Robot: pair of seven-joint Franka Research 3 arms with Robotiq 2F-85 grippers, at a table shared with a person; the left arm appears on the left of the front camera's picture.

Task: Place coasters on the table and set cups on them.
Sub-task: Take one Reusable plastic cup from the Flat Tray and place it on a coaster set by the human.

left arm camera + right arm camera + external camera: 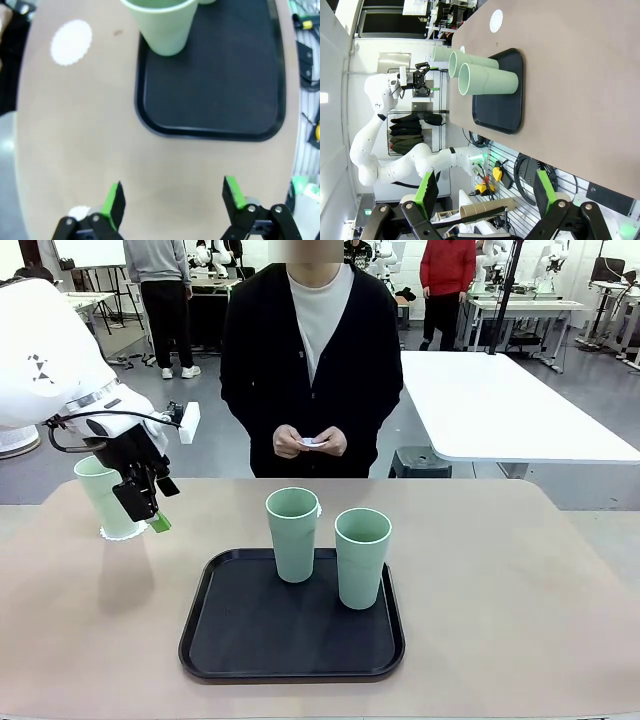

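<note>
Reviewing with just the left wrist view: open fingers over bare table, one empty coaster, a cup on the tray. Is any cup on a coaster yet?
Observer: Yes, front view: one cup stands on a coaster at the table's left end, by the left gripper.
Operator: How many cups are on the tray?
Observer: Two: the rear cup and the right cup, upright on the black tray.
Operator: Any third coaster?
Observer: The person's hands hold a small white piece, possibly it.

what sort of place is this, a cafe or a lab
Probably a robotics lab: a white robot arm with a black, green-padded left gripper reaches over the wide beige tabletop, a plain white rectangular table stands beyond it, and cables and tools hang on a slotted panel.
</note>
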